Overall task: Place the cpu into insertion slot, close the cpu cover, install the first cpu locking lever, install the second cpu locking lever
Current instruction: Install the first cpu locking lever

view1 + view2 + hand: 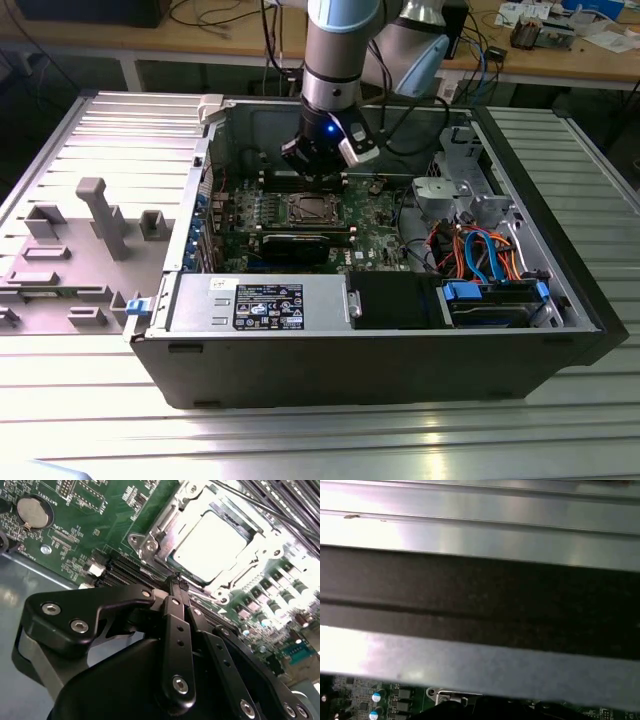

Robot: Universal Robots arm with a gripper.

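Observation:
The cpu (210,547) shows its plain silver top, lying in the insertion slot (141,544) on the green board. The cpu cover (272,545), a silver frame, lies flat around the chip. In the second wrist view my gripper (176,580) hangs just off the socket's edge with its black fingers (175,625) pressed together and nothing visibly between them. In the exterior view the gripper (318,172) hovers inside the open computer case, just behind the socket with the cpu (308,208).
A long black graphics card (300,245) lies in front of the socket. A power supply (260,300), a drive bay (495,300) and coloured cables (480,250) fill the case's front and the exterior view's right. A coin battery (34,511) sits on the board. The case wall (480,610) stands close.

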